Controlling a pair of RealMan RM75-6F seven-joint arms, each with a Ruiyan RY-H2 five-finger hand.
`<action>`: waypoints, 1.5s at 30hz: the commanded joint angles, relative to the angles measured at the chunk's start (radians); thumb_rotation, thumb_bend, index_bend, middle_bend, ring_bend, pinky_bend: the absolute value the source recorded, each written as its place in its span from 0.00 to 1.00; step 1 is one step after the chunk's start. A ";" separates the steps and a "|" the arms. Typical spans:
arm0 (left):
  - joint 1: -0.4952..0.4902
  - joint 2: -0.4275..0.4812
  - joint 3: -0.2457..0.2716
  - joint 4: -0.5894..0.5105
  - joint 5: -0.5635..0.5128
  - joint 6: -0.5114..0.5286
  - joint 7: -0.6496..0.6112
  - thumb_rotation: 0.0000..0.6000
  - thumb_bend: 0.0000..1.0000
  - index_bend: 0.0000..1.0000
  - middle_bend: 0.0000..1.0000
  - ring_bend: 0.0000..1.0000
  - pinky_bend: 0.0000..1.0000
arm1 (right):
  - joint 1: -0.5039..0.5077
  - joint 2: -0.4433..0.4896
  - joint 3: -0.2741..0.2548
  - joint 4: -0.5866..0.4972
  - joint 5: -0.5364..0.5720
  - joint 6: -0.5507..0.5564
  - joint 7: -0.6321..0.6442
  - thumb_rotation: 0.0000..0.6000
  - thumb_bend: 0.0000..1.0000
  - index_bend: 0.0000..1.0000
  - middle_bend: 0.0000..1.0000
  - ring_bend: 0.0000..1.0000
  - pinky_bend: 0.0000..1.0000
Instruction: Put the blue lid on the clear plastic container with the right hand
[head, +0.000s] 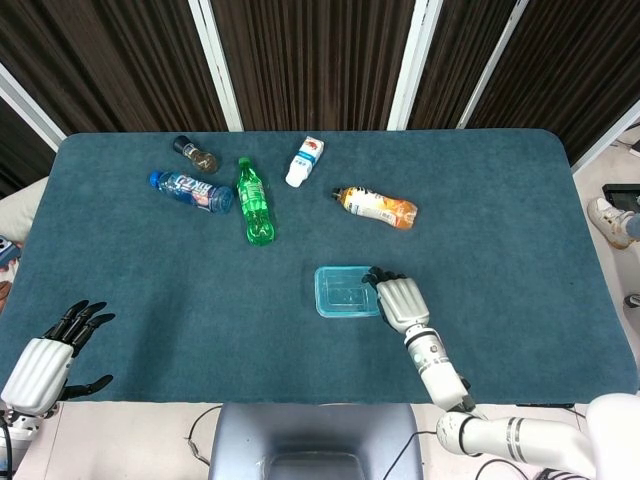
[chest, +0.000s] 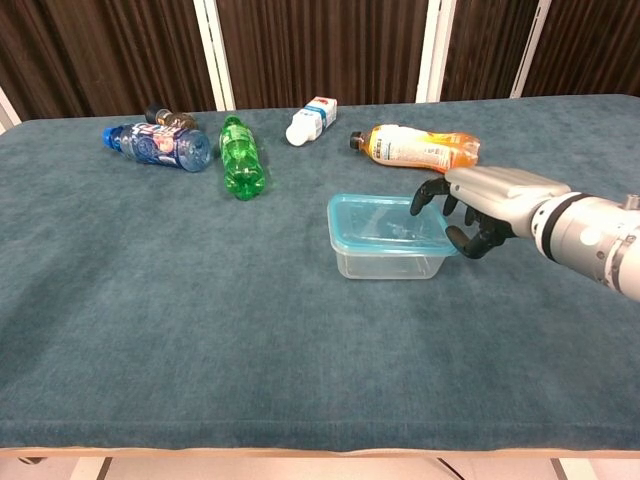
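The clear plastic container stands on the table's centre right, with the blue lid lying flat on top of it. My right hand is at the container's right end. Its fingers curl over the lid's right rim and its thumb is against the right wall below, so it grips that edge. My left hand hangs at the near left, over the table's corner, with fingers spread and nothing in it. The chest view does not show it.
Along the far side of the teal table lie a blue bottle, a green bottle, a small dark jar, a white bottle and an orange bottle. A grey chair back sits below the near edge.
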 joint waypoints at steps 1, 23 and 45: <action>0.000 0.000 0.001 0.000 0.002 0.001 -0.001 1.00 0.50 0.21 0.11 0.07 0.35 | -0.007 0.020 -0.008 -0.039 -0.026 0.039 -0.022 1.00 0.45 0.35 0.30 0.25 0.39; -0.003 -0.002 0.001 -0.003 -0.001 -0.007 0.010 1.00 0.50 0.21 0.11 0.07 0.35 | 0.054 -0.001 0.055 -0.148 -0.024 0.069 -0.084 1.00 0.45 0.32 0.26 0.19 0.33; -0.003 0.000 0.002 -0.002 -0.002 -0.009 0.004 1.00 0.50 0.21 0.11 0.07 0.35 | 0.132 -0.107 0.069 -0.057 0.070 0.064 -0.125 1.00 0.45 0.32 0.26 0.19 0.34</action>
